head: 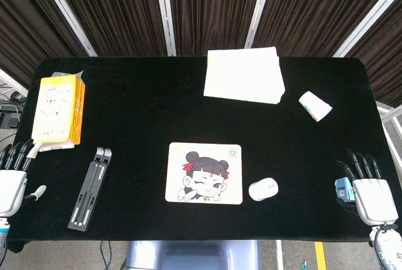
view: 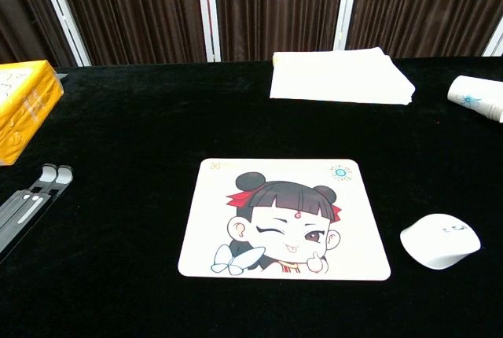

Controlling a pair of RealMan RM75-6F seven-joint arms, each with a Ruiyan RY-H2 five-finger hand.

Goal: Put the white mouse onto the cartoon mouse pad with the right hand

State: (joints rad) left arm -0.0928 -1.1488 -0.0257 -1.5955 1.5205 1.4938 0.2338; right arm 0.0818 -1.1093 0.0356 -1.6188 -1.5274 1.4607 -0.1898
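We look down on the black table (head: pixel 125 113) and the white mouse (head: pixel 263 189) lies on the cloth just to the right of the cartoon mouse pad (head: pixel 204 173), close to its lower right corner but apart from it. From the chest view we confirm it: a strip of black cloth shows between the mouse and the pad's edge, and the pad carries a winking girl with 2 hair buns.

Over at the right edge of the table we have the right hand (head: pixel 370 188), palm down, fingers (head: pixel 358 163) stretched forward and a little apart, holding nothing. It sits well apart from the mouse. A small blue piece (head: pixel 342 188) shows at its thumb side.

At the left edge we see the left hand (head: pixel 12 179), dark fingers pointing up the table and slightly spread, with nothing in it. Neither hand shows in the chest view.

Near the left hand lies an orange and white tissue pack (head: pixel 58 108), and just right of it a folded grey stand (head: pixel 91 186) lies flat on the cloth. At the far side we have a stack of white paper (head: pixel 244 75), and to its right a white paper cup (head: pixel 315 105) lies on its side.
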